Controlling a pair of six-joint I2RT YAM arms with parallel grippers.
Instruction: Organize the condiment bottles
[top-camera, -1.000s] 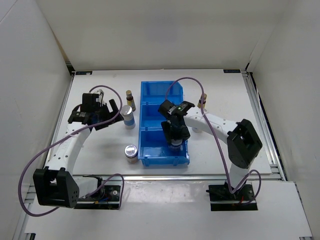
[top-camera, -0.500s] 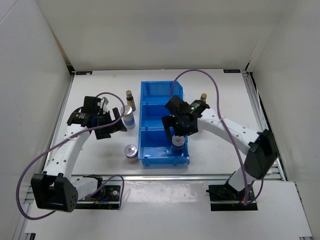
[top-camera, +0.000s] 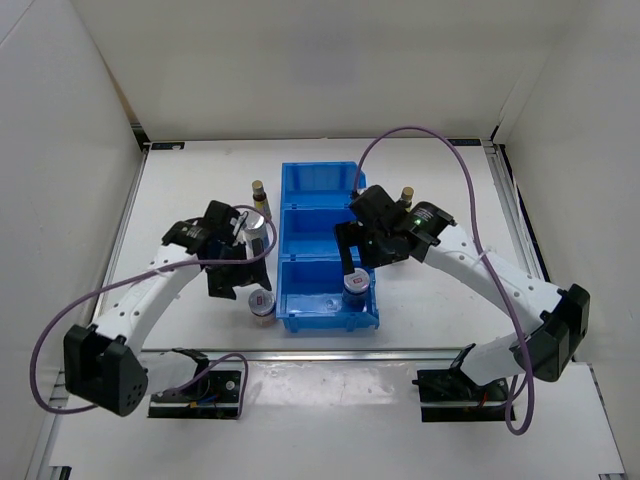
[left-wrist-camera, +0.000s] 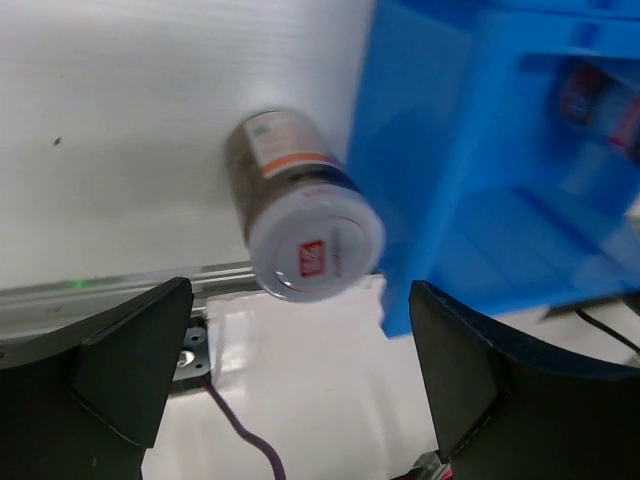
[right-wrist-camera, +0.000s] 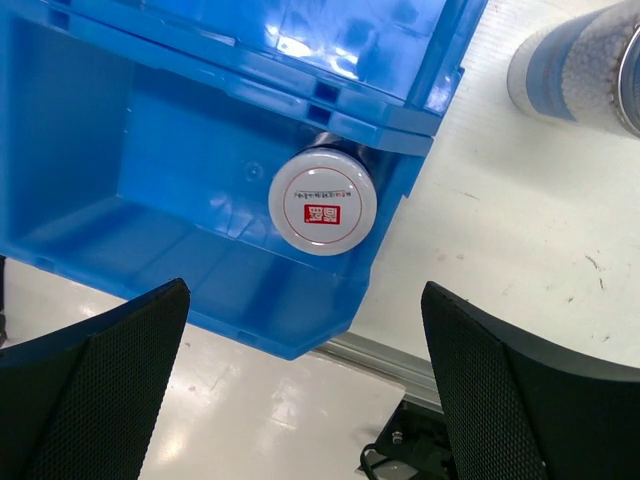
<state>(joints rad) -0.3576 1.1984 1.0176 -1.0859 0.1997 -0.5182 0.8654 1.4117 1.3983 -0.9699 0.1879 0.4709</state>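
Squat jar (top-camera: 355, 283) in near compt of bin (top-camera: 330, 322), 2nd jar (top-camera: 261, 302) just L of it.

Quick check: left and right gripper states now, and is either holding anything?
Left gripper: open, empty, above a squat jar beside the blue bin.
Right gripper: open, empty, above a second squat jar inside the bin's near compartment.

top: high, rear, looking down, far | wrists: close, looking down | shared: blue bin (top-camera: 315, 185)

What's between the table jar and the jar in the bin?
Only the left wall and bare near-compartment floor of the blue bin separate the table jar from the binned jar; top view shows it.
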